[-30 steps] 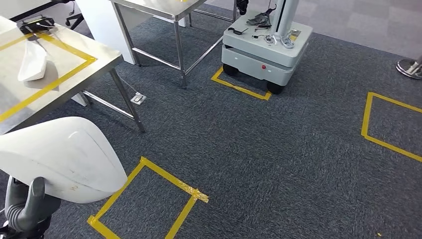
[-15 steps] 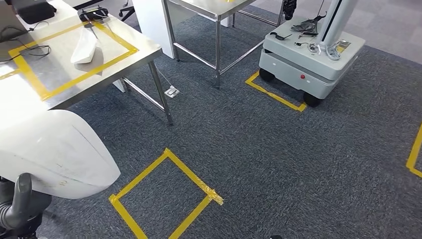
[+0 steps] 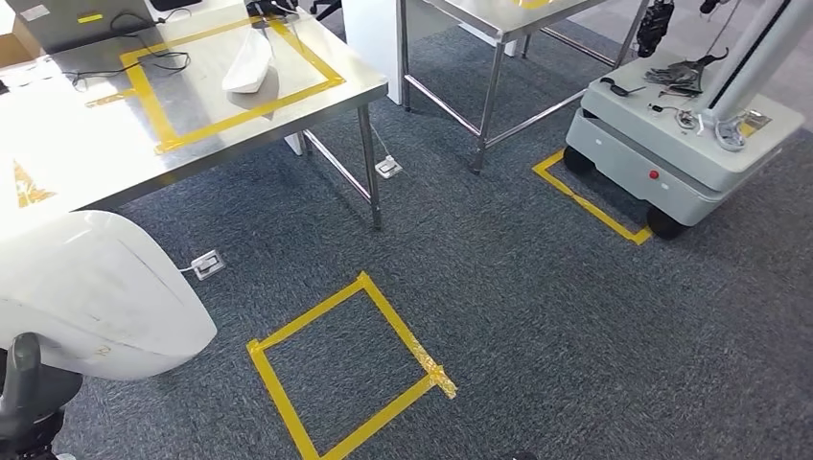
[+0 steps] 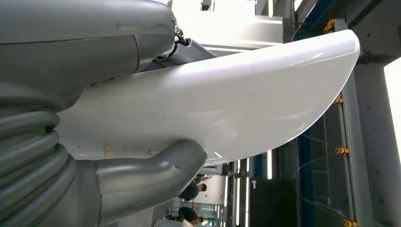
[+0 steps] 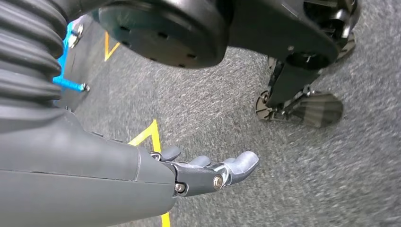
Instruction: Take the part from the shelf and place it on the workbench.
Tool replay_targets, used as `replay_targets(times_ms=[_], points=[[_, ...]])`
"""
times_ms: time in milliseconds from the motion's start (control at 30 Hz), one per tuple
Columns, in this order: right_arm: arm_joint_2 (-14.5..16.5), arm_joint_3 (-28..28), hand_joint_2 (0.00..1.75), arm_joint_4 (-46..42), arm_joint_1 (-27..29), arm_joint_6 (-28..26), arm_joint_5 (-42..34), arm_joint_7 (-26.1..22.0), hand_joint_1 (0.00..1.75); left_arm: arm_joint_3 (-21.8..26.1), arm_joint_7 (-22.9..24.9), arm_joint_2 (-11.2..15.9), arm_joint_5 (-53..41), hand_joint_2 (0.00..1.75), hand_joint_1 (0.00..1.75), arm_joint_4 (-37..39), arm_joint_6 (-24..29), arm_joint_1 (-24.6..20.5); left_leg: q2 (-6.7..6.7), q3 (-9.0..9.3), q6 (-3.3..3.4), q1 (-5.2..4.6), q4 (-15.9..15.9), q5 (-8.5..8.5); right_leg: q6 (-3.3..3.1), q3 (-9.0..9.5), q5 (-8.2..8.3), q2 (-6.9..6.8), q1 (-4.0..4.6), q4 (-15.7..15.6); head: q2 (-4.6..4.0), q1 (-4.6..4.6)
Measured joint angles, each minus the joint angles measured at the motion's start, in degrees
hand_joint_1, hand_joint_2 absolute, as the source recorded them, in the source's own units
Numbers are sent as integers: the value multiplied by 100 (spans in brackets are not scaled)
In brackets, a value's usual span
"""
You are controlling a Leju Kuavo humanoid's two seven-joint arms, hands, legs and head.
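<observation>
At the lower left of the head view, the left hand (image 3: 27, 398) grips the large white part (image 3: 91, 292), its thumb (image 4: 156, 165) pressed under the curved shell. The steel table (image 3: 58, 158) stands just beyond. The right hand (image 5: 208, 172) hangs over grey carpet (image 3: 537, 316), fingers apart, holding nothing.

Your left hand (image 4: 142, 175) grips the white part (image 4: 227, 104), thumb beneath it; your right hand (image 5: 208, 172) hangs low, fingers extended, holding nothing
</observation>
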Motion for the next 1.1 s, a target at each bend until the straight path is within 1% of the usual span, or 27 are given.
replay_targets(times_ms=[33, 67, 100, 133, 167, 200, 233, 267, 300, 333, 367, 400, 433, 467, 500, 533, 567, 600, 633, 667, 700, 733, 800, 867, 967, 1000, 1100], points=[[0, 2, 175, 0, 0, -6, -17, 12, 0, -1, -26, 13, 2, 175, 175, 9, 11, -10, -69, 21, 31, 27, -26, 23, 34, -88, -122, 201, -15, 201, 0, 12], [0, 3, 175, 0, 5, -14, -34, 45, 0, -1, -59, 19, 3, 175, 175, 15, 24, -17, -136, 10, 51, 40, -33, 37, 59, -242, -283, 425, -40, 520, 0, 25], [0, 3, 175, 0, 13, -23, -47, 93, 0, -3, -87, 23, 3, 175, 175, 23, 37, -24, -209, -4, 67, 47, -31, 46, 75, -438, -452, 560, -54, 902, 0, 37], [0, 3, 175, 0, 20, -33, -52, 150, 0, -4, -115, 27, -1, 175, 175, 32, 54, -22, -292, -17, 73, 50, -26, 51, 86, -621, -568, 611, -63, 1245, 0, 44], [-1, 3, 175, 0, 24, -47, -56, 202, 0, -4, -147, 34, -7, 175, 175, 38, 79, -19, -379, -27, 73, 53, -16, 53, 95, -734, -582, 626, -70, 1433, 0, 46], [-2, 3, 175, 0, 24, -69, -68, 242, 0, -3, -180, 47, -20, 175, 175, 40, 105, -17, -469, -33, 66, 59, -2, 52, 99, -742, -483, 634, -76, 1405, 0, 47], [-4, 3, 175, 0, 23, -94, -86, 278, 0, 2, -216, 64, -32, 175, 175, 32, 135, -14, -561, -36, 52, 70, 18, 47, 102, -641, -290, 660, -87, 1157, 0, 48], [-7, 3, 175, 0, 24, -117, -100, 314, 0, 12, -243, 84, -40, 175, 175, 12, 156, -11, -645, -41, 27, 82, 43, 38, 106, -468, -79, 743, -106, 764, 0, 49], [-9, 3, 175, 0, 28, -132, -108, 352, 0, 28, -260, 106, -43, 175, 175, -13, 167, -9, -727, -59, -11, 87, 73, 26, 116, -303, 59, 890, -126, 395, 0, 50], [-10, 3, 175, 0, 32, -137, -113, 377, 0, 46, -267, 127, -38, 175, 175, -40, 177, -6, -803, -83, -57, 92, 97, 22, 119, -184, 138, 1004, -140, 127, 0, 50], [-11, 3, 175, 0, 33, -136, -119, 385, 0, 70, -267, 153, -29, 175, 175, -66, 184, 2, -870, -111, -105, 96, 106, 26, 114, -129, 146, 1085, -143, -7, 0, 49], [-11, 2, 175, 0, 32, -133, -134, 378, 0, 98, -267, 179, -17, 175, 175, -88, 190, 19, -937, -138, -155, 101, 96, 42, 95, -121, 126, 1093, -132, -24, 0, 48], [-10, 1, 175, 0, 28, -132, -151, 362, 0, 127, -267, 206, -5, 175, 175, -107, 193, 42, -1004, -160, -200, 112, 75, 62, 56, -113, 139, 1016, -129, -33, 0, 47], [-10, -2, 175, 0, 26, -133, -165, 350, 0, 157, -268, 230, 7, 175, 175, -125, 193, 65, -992, -177, -234, 119, 70, 69, 15, -97, 153, 947, -130, -53, 0, 45], [-10, -4, 175, 0, 29, -137, -175, 340, 0, 181, -268, 248, 16, 175, 175, -136, 194, 71, -872, -217, -262, 113, 129, 25, -29, -79, 169, 877, -134, -78, 0, 36], [-10, -7, 175, 0, 33, -143, -189, 319, 0, 194, -267, 261, 26, 175, 175, -141, 199, 60, -691, -296, -282, 103, 294, -84, -65, -63, 183, 807, -138, -102, 0, 27], [-10, -13, 175, 0, 39, -151, -218, 280, 0, 201, -266, 264, 35, 175, 175, -142, 207, 47, -472, -418, -295, 96, 578, -254, -91, -61, 188, 742, -129, -113, 0, 16], [-11, -21, 175, 0, 45, -161, -258, 224, 0, 203, -265, 266, 44, 175, 175, -141, 218, 36, -309, -582, -310, 90, 948, -455, -110, -62, 185, 683, -117, -115, 0, 9], [-11, -34, 175, 0, 49, -178, -303, 164, 0, 203, -265, 264, 50, 175, 175, -140, 232, 38, -241, -737, -320, 94, 1308, -617, -119, -66, 181, 628, -106, -112, 0, 8], [-10, -51, 175, 0, 52, -193, -343, 116, 0, 203, -265, 262, 54, 175, 175, -139, 243, 45, -215, -832, -324, 97, 1550, -694, -125, -68, 176, 579, -99, -107, 0, 7], [-10, -67, 175, 0, 53, -204, -369, 87, 0, 203, -265, 260, 54, 175, 175, -140, 254, 50, -209, -830, -320, 97, 1589, -660, -127, -68, 171, 540, -95, -101, 0, 7], [-9, -86, 175, 0, 51, -205, -391, 74, 0, 202, -263, 257, 51, 175, 175, -141, 263, 50, -207, -718, -310, 96, 1407, -527, -124, -63, 165, 510, -92, -96, 0, 7], [-6, -113, 175, 0, 41, -173, -418, 66, 0, 202, -259, 255, 24, 175, 175, -144, 283, 38, -173, -305, -259, 85, 655, -196, -105, -49, 147, 470, -86, -86, 0, 6], [-3, -129, 175, 0, 32, -131, -428, 37, 0, 202, -265, 251, -25, 175, 175, -157, 300, 27, -137, -36, -197, 58, 145, -50, -64, -51, 131, 456, -66, -68, 0, 8], [-5, -155, 175, 0, 33, -108, -422, -5, 0, 203, -300, 237, -72, 175, 175, -187, 318, 28, -147, -11, -178, 42, 73, -34, -88, -51, 146, 463, -39, -83, 0, 13], [-5, -162, 175, 0, 33, -110, -417, -9, 0, 204, -314, 233, -85, 175, 175, -197, 321, 28, -153, -15, -154, 29, 80, -44, -69, -39, 159, 460, -50, -112, 0, 13], [-3, -166, 175, 0, 24, -111, -397, -62, 0, 221, -359, 229, -110, 175, 175, -236, 323, 35, -165, 0, -24, 27, 43, -60, 104, -6, 163, 456, -77, -164, 0, 11]])
